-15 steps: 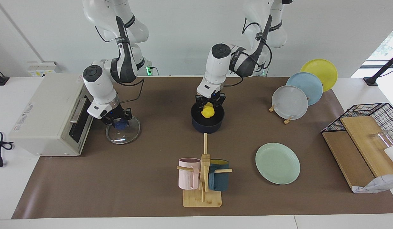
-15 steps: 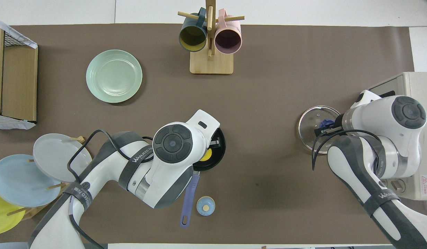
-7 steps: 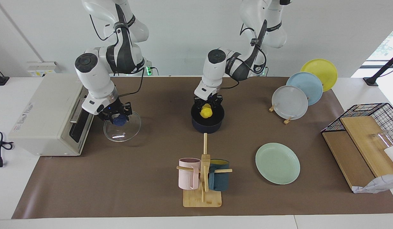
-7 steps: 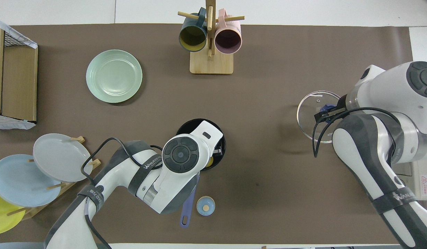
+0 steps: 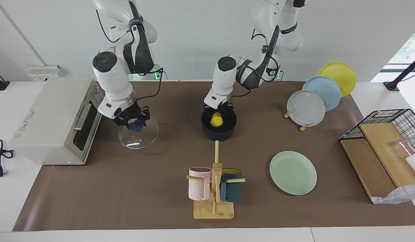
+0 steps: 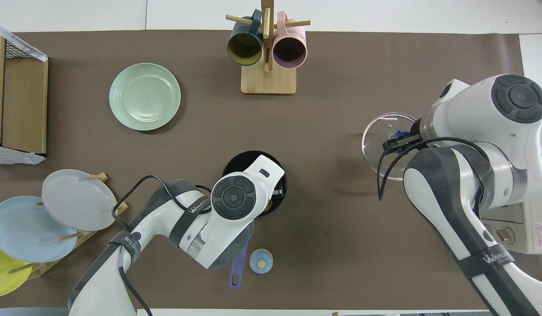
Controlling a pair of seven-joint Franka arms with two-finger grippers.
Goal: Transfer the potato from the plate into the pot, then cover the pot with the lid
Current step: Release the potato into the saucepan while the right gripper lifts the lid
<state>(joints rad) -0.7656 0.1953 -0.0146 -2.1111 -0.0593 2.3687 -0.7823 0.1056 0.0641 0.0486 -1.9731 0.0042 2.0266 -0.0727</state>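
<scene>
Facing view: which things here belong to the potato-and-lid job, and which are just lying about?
In use: potato, pot, lid, plate, left gripper, right gripper.
Lying about: toaster oven, mug stand, racked plates, wire basket.

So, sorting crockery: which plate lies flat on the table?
The mint-green plate, lying alone and empty; the grey, blue and yellow plates stand upright in the rack.

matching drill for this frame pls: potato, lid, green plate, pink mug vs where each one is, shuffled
Things:
1. potato
2. lid
3. green plate
4. pink mug

Places:
A. hanging on the wooden rack
B. flat on the table, nothing on it
C. in the left gripper, at the pot's mouth
D. held by its knob in the right gripper, off the table

Pairs: 1-C, 2-D, 3-B, 4-A
</scene>
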